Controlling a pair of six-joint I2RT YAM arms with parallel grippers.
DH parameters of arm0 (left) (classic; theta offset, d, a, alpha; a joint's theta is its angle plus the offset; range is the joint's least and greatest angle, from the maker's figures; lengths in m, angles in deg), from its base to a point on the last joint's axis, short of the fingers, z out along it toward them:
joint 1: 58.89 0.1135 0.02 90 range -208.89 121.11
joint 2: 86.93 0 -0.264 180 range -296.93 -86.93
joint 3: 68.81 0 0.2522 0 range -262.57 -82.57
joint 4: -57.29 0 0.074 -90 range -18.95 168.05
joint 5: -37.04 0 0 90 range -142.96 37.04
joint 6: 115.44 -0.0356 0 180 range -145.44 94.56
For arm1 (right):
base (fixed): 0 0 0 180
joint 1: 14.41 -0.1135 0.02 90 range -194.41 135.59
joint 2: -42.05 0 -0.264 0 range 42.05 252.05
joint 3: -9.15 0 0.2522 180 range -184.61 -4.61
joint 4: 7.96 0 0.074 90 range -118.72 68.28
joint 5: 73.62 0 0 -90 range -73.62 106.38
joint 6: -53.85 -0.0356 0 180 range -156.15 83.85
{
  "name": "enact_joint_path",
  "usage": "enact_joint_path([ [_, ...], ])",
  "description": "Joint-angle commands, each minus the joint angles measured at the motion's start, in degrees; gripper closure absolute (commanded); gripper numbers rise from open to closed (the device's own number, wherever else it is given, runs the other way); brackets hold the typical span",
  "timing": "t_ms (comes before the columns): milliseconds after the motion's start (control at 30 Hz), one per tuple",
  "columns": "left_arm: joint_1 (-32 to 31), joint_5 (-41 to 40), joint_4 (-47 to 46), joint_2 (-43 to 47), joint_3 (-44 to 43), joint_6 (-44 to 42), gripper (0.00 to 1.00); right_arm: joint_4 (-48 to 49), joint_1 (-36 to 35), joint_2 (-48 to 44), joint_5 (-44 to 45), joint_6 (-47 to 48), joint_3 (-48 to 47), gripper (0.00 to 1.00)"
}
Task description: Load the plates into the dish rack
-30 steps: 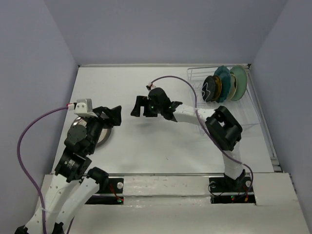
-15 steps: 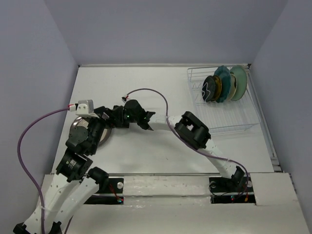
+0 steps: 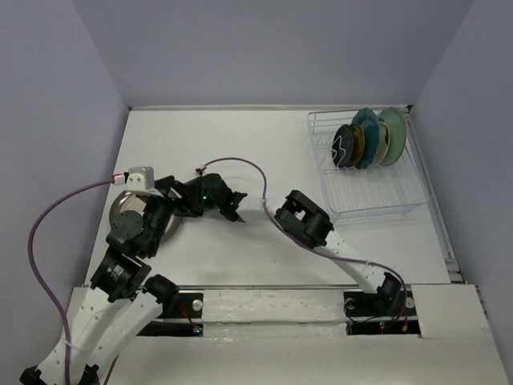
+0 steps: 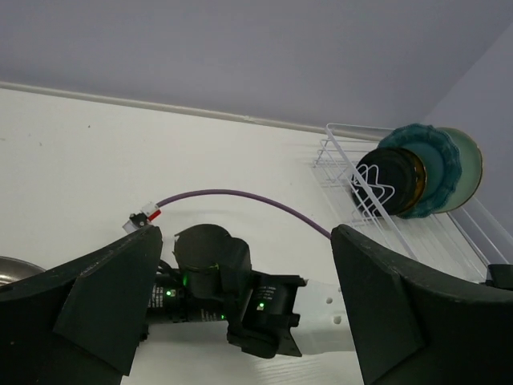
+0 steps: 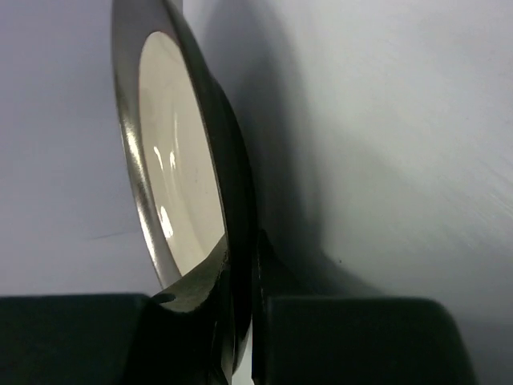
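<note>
The silver metal plate (image 3: 126, 212) lies at the table's left, mostly hidden under my left arm. My right gripper (image 3: 175, 208) has reached across to it and is shut on its rim. In the right wrist view the plate (image 5: 172, 176) shows edge-on, its rim pinched in that gripper (image 5: 240, 261). My left gripper (image 4: 256, 297) hovers open just above the right wrist, holding nothing. The white wire dish rack (image 3: 377, 200) stands at the back right with a black plate (image 3: 345, 146), a yellow one (image 3: 358, 140), a scalloped teal one (image 3: 370, 136) and a pale mint one (image 3: 393, 135) upright in it.
The right arm's elbow (image 3: 304, 218) stretches across the middle of the table, with its purple cable (image 3: 240, 163) looping above. The left arm's cable (image 3: 48, 216) hangs off the table's left side. Grey walls enclose the table on three sides.
My right arm swung left from the table's middle to the silver plate, and its jaws closed on the rim. The left arm has stayed in place, open.
</note>
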Motion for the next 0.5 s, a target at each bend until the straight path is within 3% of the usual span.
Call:
enact_joint_path([
  [0, -0.3, -0.7, -2.6, 1.1, 0.3, -0.9, 0.02, 0.1, -0.7, -1.5, -1.0, -0.3, 3.5, 0.93],
  [200, -0.3, -1.8, -2.6, 1.4, 0.3, -1.3, 0.02, 0.0, 1.1, -15.1, 5.3, 10.2, 12.0, 0.93],
  [233, -0.4, -1.6, -2.6, 1.4, 0.2, -1.3, 0.02, -1.6, 1.1, -20.8, 6.9, 12.5, 14.7, 0.93],
  [467, -0.3, -1.6, -2.8, 1.2, 0.3, -1.2, 0.02, -14.1, 10.8, -47.1, 27.8, 33.7, 25.3, 0.93],
])
